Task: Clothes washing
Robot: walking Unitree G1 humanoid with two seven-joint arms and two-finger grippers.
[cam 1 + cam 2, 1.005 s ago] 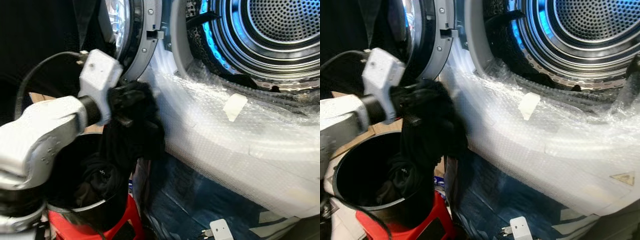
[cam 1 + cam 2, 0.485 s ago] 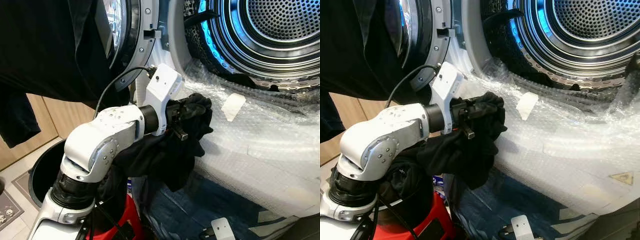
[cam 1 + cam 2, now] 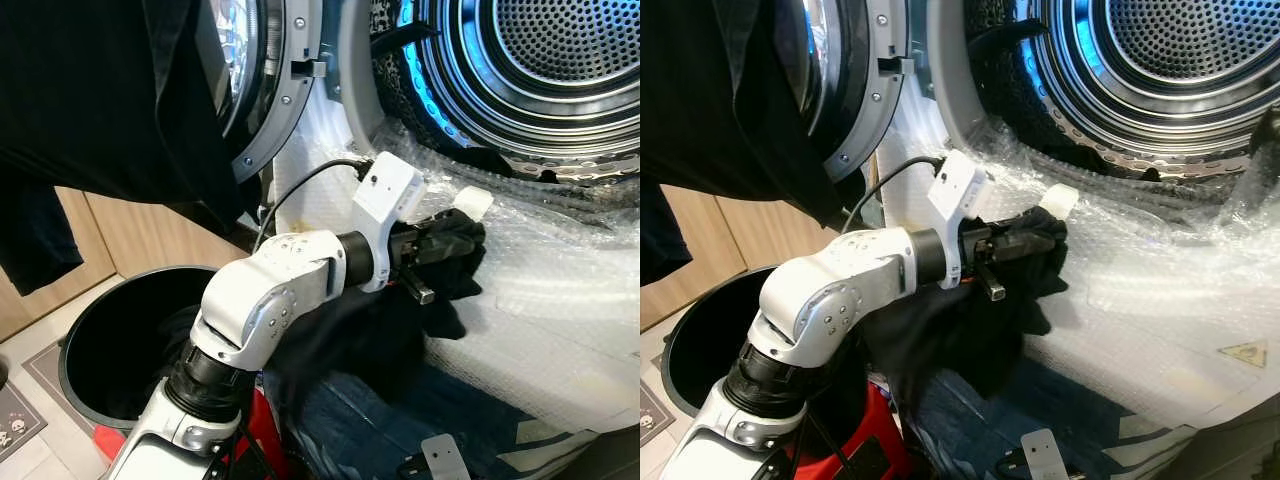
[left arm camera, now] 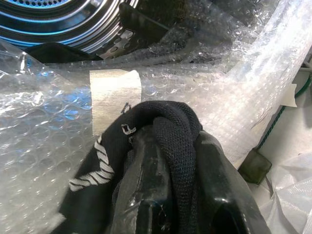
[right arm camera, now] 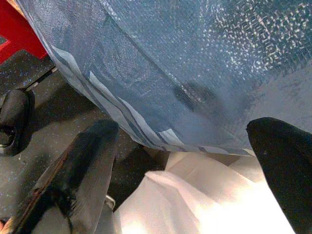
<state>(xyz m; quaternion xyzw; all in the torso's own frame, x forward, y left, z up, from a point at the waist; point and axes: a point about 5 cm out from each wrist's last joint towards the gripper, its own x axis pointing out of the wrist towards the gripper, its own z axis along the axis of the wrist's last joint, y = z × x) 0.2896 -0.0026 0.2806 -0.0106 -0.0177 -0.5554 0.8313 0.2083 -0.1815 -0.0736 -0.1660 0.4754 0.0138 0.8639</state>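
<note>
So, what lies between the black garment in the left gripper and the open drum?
In the eye views: the bubble wrap over the washer's front, with a tape patch beside the black garment.

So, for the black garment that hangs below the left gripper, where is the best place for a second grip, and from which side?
Probably the slack fold of the black garment drooping under the left gripper, approached from below on the bin side: it hangs free there, while the top is bunched between the fingers.
</note>
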